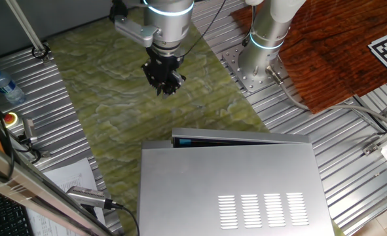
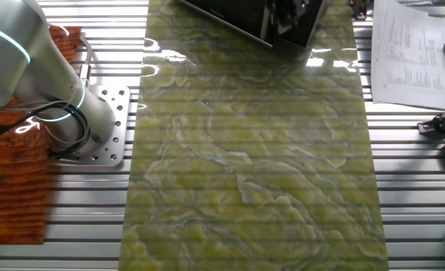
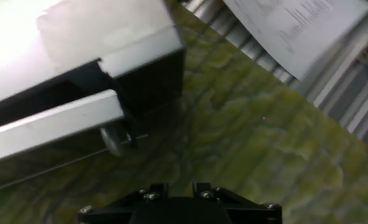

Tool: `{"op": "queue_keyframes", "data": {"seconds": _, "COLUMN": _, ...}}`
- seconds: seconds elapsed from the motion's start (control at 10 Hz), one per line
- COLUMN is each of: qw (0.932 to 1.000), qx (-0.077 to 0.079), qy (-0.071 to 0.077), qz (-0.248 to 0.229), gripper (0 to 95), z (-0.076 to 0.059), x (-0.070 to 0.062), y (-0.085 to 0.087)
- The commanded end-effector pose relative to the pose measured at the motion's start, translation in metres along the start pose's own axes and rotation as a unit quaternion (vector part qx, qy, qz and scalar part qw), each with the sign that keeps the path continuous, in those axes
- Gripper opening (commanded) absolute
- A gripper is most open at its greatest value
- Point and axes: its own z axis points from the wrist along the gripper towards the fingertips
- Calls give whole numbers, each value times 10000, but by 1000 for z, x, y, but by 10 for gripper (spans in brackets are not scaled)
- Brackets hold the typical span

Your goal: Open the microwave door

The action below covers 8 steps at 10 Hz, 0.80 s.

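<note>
One arm is in play here, and its fingers (image 1: pixel 165 80) hang above the green marbled mat (image 1: pixel 121 98), well apart from the microwave (image 1: pixel 232 187) and holding nothing; the dark tips cluster close together in the fixed view, and the hand view shows the two black fingertips at the bottom edge, a small gap between them. The microwave sits at the near end of the mat in that fixed view, a big silver-grey box with four blocks of vent slots (image 1: pixel 264 210) on its flat top. Along the edge facing the arm runs the microwave door (image 1: pixel 239 138), a thin silver strip with a sliver of blue and dark showing at its left end, where it stands slightly off the body. From the hand view the box fills the upper left, bright and washed out, and the door (image 3: pixel 53 127) shows as a pale bar with a dark gap between it and the body; a small round foot (image 3: pixel 114 140) sits under the corner. The arm's base (image 1: pixel 255 62) is bolted to the ribbed metal worktop (image 1: pixel 350 170) beside the mat. A water bottle (image 1: pixel 3 85), a red button (image 1: pixel 10 118) and printed papers (image 1: pixel 72 176) lie on the other side of the worktop.
</note>
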Motion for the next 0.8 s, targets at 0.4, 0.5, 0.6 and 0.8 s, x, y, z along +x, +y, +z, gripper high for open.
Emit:
{"op": "queue_keyframes", "data": {"seconds": 0.4, "qw": 9960, "qx": 147, "qy": 44, "qz": 882, "gripper": 0, "z": -1, "x": 12, "y": -16}}
{"op": "queue_keyframes", "data": {"seconds": 0.5, "qw": 9951, "qx": 134, "qy": 39, "qz": 980, "gripper": 0, "z": -1, "x": 12, "y": -16}}
{"op": "queue_keyframes", "data": {"seconds": 0.6, "qw": 9939, "qx": 125, "qy": 45, "qz": 1099, "gripper": 0, "z": -1, "x": 12, "y": -16}}
{"op": "queue_keyframes", "data": {"seconds": 0.8, "qw": 9936, "qx": 115, "qy": 46, "qz": 1126, "gripper": 0, "z": -1, "x": 12, "y": -16}}
